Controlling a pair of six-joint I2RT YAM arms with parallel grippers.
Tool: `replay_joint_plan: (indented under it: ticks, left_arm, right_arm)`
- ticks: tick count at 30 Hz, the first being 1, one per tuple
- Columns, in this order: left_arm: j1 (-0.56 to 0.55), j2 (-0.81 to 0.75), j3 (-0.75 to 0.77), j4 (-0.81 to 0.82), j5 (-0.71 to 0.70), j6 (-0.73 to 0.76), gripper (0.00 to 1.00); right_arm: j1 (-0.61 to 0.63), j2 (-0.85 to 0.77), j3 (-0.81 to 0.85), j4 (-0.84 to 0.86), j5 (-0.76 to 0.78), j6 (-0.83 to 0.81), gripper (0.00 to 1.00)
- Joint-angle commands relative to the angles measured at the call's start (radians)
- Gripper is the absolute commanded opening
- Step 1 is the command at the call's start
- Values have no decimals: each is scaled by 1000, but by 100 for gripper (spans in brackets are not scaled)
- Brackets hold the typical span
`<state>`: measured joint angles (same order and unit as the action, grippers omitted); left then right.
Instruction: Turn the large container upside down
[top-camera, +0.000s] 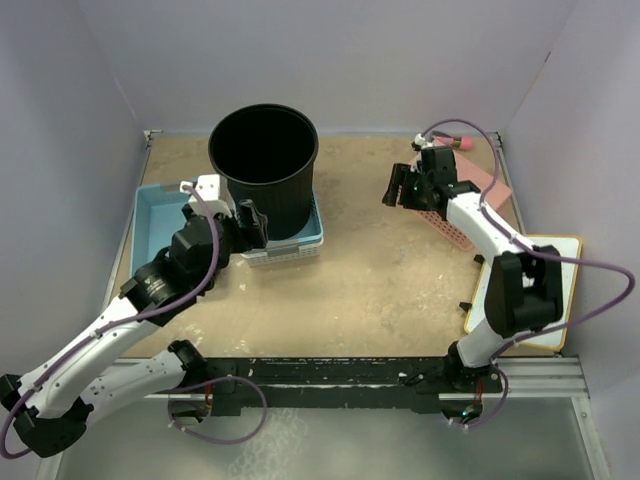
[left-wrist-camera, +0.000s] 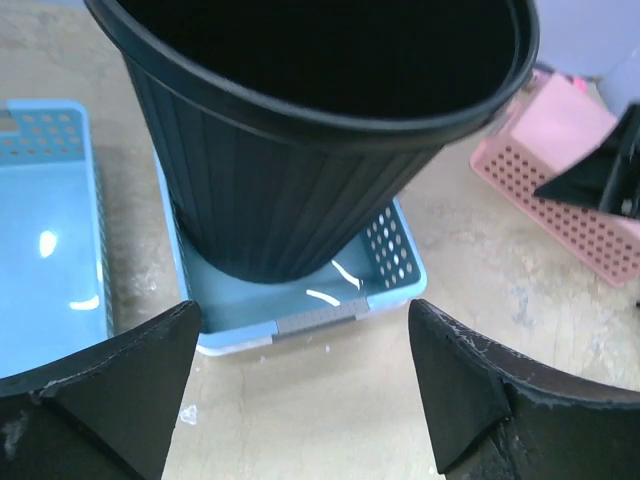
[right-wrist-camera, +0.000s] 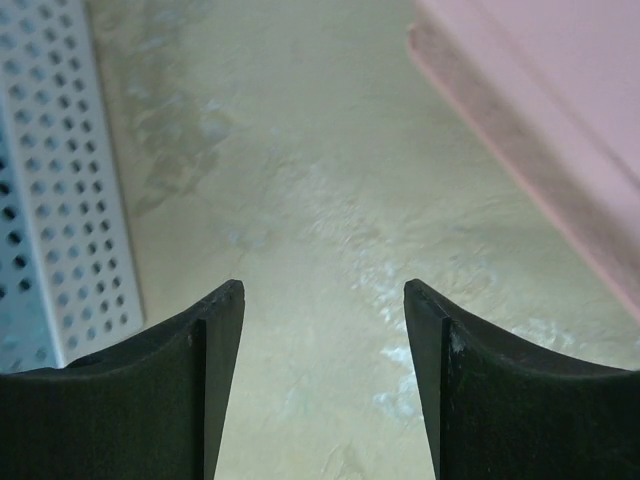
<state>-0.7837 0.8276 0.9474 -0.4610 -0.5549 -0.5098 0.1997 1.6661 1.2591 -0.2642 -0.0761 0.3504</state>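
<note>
The large container, a tall black ribbed bin (top-camera: 263, 165), stands upright with its mouth up inside a small blue basket (top-camera: 312, 232). In the left wrist view the bin (left-wrist-camera: 300, 160) fills the upper frame, just beyond my fingers. My left gripper (top-camera: 253, 224) is open and empty, close to the bin's near-left side, not touching it; it also shows in its own wrist view (left-wrist-camera: 302, 345). My right gripper (top-camera: 394, 190) is open and empty, over bare table to the right of the bin; its wrist view (right-wrist-camera: 322, 300) shows only table between the fingers.
The small blue basket (left-wrist-camera: 395, 290) sits nested on a white perforated basket (top-camera: 285, 256), (right-wrist-camera: 50, 200). A larger blue basket (top-camera: 158, 215) lies left of the bin. A pink basket (top-camera: 455, 215), (right-wrist-camera: 560, 120) lies under the right arm. A yellow-edged white board (top-camera: 550, 290) lies at the right.
</note>
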Motion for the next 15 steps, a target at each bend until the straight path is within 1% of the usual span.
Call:
replay_joint_plan:
  ticks: [1,4,6,7,10,13,15]
  left_arm:
    - [-6,-15,99,-16,-135,47,83]
    - [-6,22,172,-24,-260,33,88]
    - [-5,76,254,-66,-355,8,88]
    - [-6,107,303,-89,-378,7,88]
    - [-5,206,428,-139,-390,7,88]
    - [1,272,515,-171,-381,-13,88]
    - [36,333,592,-229,-378,-50,88]
  right_arm:
    - [25,-117,-91,76,-149,15,68]
    - [45,-149,-124,57,-161,11,70]
    - [51,-163,-135,49,-155,6,70]
    - [53,-170,-136,47,-151,4,70]
    - [55,-176,-127,37,-135,-3,71]
    - [55,-179,-110,26,-131,-10,71]
    - [55,-185,-110,31,-128,-11,71]
